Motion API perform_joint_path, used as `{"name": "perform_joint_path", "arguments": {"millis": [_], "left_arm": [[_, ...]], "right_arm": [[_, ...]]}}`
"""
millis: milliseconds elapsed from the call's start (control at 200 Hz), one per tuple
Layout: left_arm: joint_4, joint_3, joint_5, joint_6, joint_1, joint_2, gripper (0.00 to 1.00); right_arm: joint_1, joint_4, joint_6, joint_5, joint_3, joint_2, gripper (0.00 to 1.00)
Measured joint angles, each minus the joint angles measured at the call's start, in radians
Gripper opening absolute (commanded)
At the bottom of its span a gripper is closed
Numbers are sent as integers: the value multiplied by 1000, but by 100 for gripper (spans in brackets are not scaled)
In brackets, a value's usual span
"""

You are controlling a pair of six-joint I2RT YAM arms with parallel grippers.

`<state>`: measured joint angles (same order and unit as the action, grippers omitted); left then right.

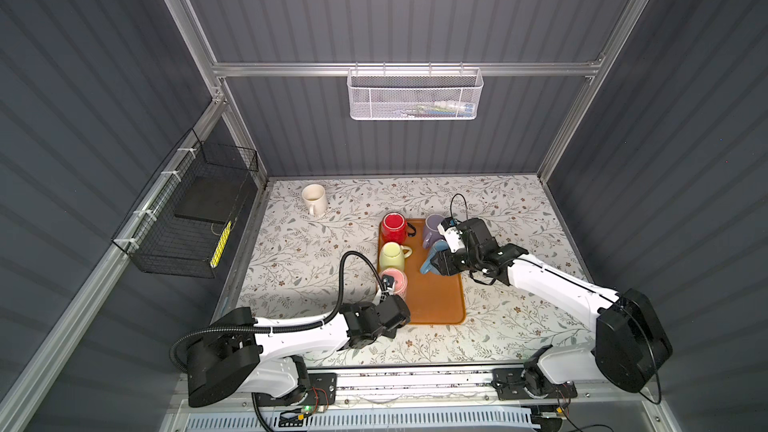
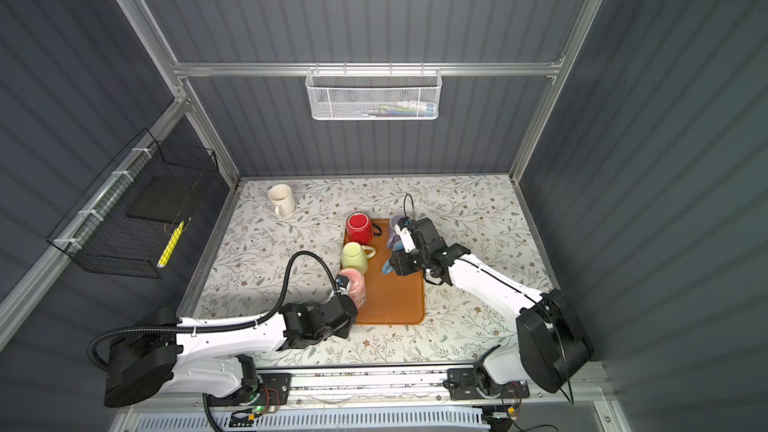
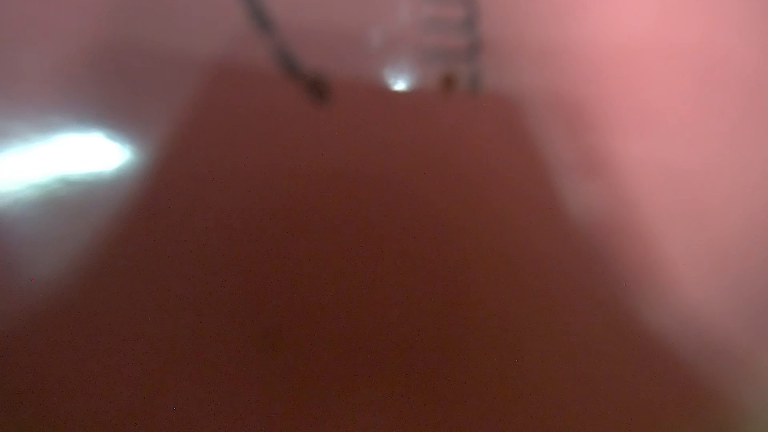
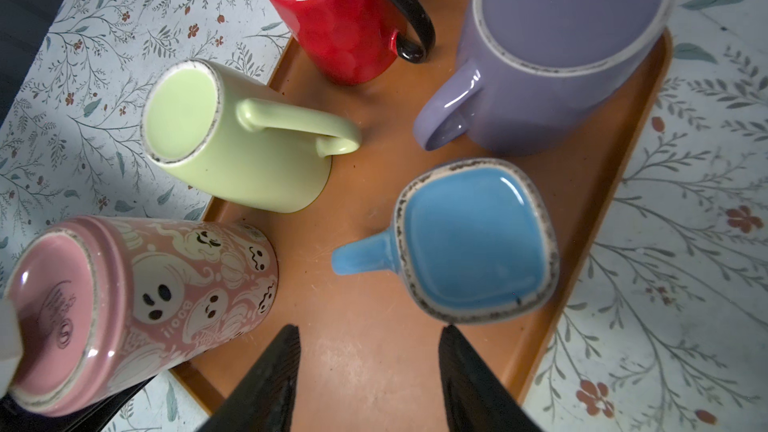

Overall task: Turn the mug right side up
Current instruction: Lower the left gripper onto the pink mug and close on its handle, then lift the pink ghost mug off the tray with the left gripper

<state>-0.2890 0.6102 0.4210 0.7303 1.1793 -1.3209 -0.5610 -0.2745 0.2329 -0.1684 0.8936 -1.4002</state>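
while the right fingers (image 4: 270,376) hang open over the tray (image 1: 440,305) with nothing between them, the left fingers (image 1: 387,312) are at the pink mug (image 1: 400,280). one left finger tip shows against the mug's near left side, close to its bottom, which faces up. i cannot tell if the left fingers are closed on the mug or only touching it; the left wrist view is just a pink and brown blur, far too close to read.

the pink mug stands upside down on the near left part of the orange tray, and it has white ghosts on it. behind it in the same row stand a green mug (image 1: 392,257) and then a red mug (image 1: 394,227), both upside down. on the right side of the tray a purple mug (image 1: 432,229) and a blue mug (image 4: 473,243) are upside down too. the blue mug is just past the right fingers, not touching them. a cream mug (image 1: 314,199) stands right side up on the tabletop (image 1: 299,268), well apart from the tray, in the far left corner.
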Motion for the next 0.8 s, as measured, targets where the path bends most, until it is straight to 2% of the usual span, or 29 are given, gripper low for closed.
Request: {"name": "perform_joint_path", "arguments": {"millis": [190, 515, 800], "left_arm": [[-33, 21, 19, -5, 0, 0, 0], [-55, 30, 28, -31, -13, 31, 0], [-87, 30, 21, -90, -96, 134, 0]], "right_arm": [[3, 9, 3, -5, -2, 0, 55], [4, 20, 3, -6, -7, 0, 55], [9, 19, 3, -6, -7, 0, 55]]}}
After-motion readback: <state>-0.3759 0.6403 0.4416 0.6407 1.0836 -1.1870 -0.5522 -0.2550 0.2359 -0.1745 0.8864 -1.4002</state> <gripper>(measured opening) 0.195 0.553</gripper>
